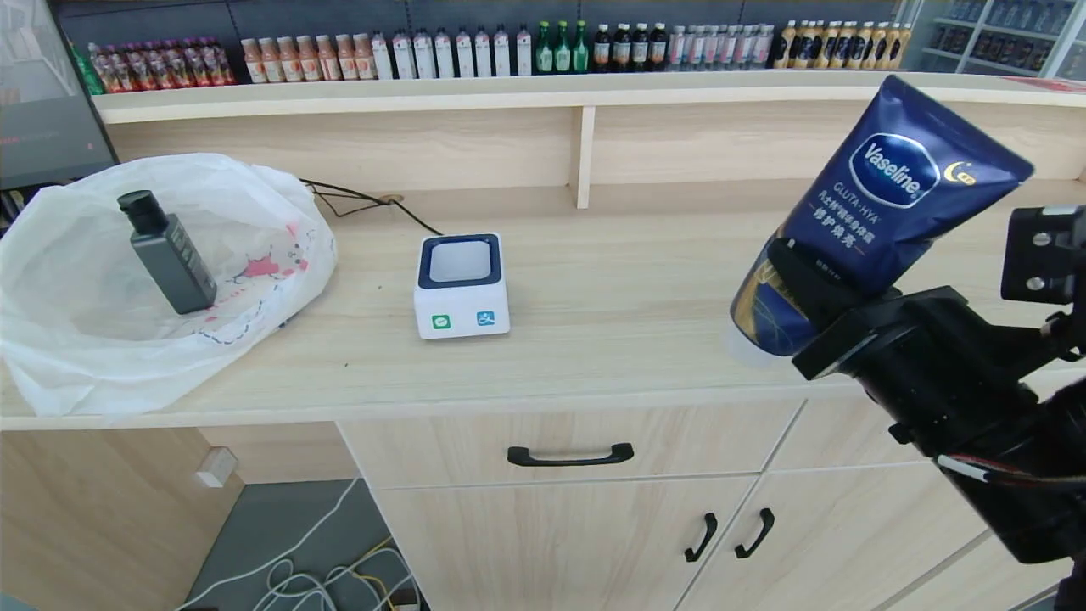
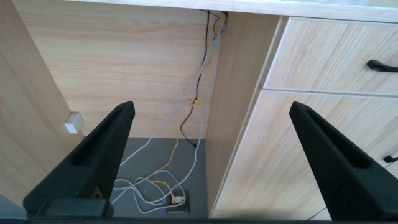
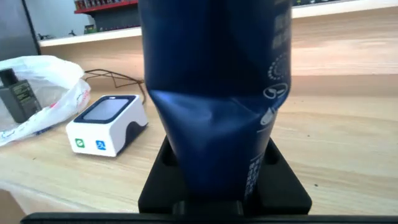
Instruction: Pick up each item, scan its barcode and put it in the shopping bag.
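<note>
Dark blue tube [image 1: 882,195] is tilting, cap end down, clamped in the right gripper [image 1: 810,293] over the counter [image 1: 611,322] at right. Grey bottle [image 1: 170,250] is leaning inside the white shopping bag [image 1: 280,246] at left; white scanner [image 1: 462,287] is sitting between them

A shop checkout. Rows of drink bottles [image 1: 543,51] shelved at twelve o'clock. On the desk [image 1: 636,280], a scanner [image 1: 461,284] and shopping bag [image 1: 85,339].

The right arm [image 1: 959,399] is raised at the right side. The right gripper [image 1: 810,293] is clamped on the lower end of a tube [image 1: 882,204], which leans up and away. The left gripper [image 2: 211,162] hangs low, its fingers [image 2: 93,168] spread wide apart.
</note>
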`<state>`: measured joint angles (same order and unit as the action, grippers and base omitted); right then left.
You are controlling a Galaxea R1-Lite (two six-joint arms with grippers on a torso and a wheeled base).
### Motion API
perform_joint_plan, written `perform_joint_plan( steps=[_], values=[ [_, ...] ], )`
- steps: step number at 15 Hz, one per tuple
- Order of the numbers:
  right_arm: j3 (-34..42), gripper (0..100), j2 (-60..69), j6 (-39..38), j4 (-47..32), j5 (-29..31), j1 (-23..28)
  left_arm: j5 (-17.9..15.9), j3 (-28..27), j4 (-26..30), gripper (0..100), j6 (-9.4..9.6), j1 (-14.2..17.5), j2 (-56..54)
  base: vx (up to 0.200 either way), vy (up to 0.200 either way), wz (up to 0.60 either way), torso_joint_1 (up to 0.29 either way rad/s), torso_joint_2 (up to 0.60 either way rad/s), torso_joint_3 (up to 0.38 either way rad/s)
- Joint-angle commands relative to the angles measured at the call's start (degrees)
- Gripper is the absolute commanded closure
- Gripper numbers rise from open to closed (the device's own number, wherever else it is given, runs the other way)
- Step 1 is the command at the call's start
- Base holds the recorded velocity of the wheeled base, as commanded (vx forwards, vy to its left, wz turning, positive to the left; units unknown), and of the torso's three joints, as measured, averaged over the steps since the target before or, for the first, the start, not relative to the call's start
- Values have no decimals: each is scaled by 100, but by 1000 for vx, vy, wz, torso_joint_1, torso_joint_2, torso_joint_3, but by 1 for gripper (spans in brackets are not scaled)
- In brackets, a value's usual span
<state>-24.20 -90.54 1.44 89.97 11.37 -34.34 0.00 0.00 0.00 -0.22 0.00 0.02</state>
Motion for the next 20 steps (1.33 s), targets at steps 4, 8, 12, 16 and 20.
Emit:
perform_joint_plan(
  steps=[4,8,12,16,20],
  values=[
    [126,100,159,67,3,5,481,0,0,0,0,-4,0,-2,0,0,0,0,0,0],
    [100,100,326,85,3,5,481,0,0,0,0,-4,0,-2,0,50,0,3,1,2],
    [117,100,432,76,3,5,481,9,0,0,0,-13,0,-2,0,200,0,-6,1,5],
    [126,100,414,76,3,5,463,9,0,0,0,-13,0,-2,0,200,0,7,5,4],
    [240,100,502,76,3,5,463,9,0,0,0,-22,0,-2,0,200,0,-2,-4,2]
  ],
)
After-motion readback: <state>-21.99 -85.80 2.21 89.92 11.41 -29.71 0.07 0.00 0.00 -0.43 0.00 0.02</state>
